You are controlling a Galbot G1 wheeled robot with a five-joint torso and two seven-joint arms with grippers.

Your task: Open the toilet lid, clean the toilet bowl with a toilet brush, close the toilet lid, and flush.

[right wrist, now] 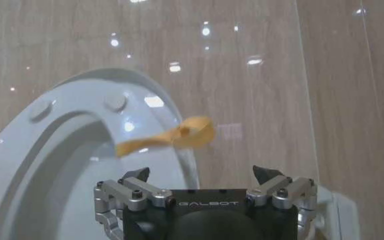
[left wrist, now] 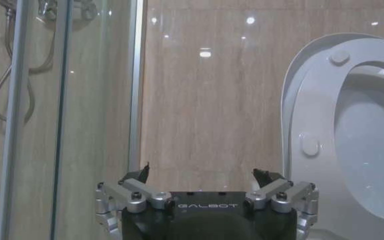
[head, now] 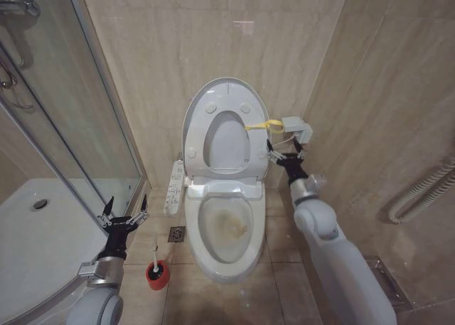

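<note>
The toilet lid [head: 227,144] stands raised against the wall with the ring seat [head: 227,96] up in front of it. Its yellow strap [head: 264,125] sticks out at the right edge. Below, the toilet bowl [head: 226,229] lies exposed, stained brownish-yellow inside. The toilet brush [head: 156,257] stands in its red holder cup [head: 157,274] on the floor left of the bowl. My right gripper [head: 284,151] is open just below and right of the strap [right wrist: 178,137], apart from it. My left gripper [head: 124,210] is open and holds nothing, up and left of the brush.
A glass shower enclosure [head: 64,112] and white shower tray [head: 43,232] fill the left side. A control panel [head: 174,188] hangs on the toilet's left side, with a floor drain [head: 177,233] below. A wall box [head: 295,129] and white hose [head: 426,190] are at right.
</note>
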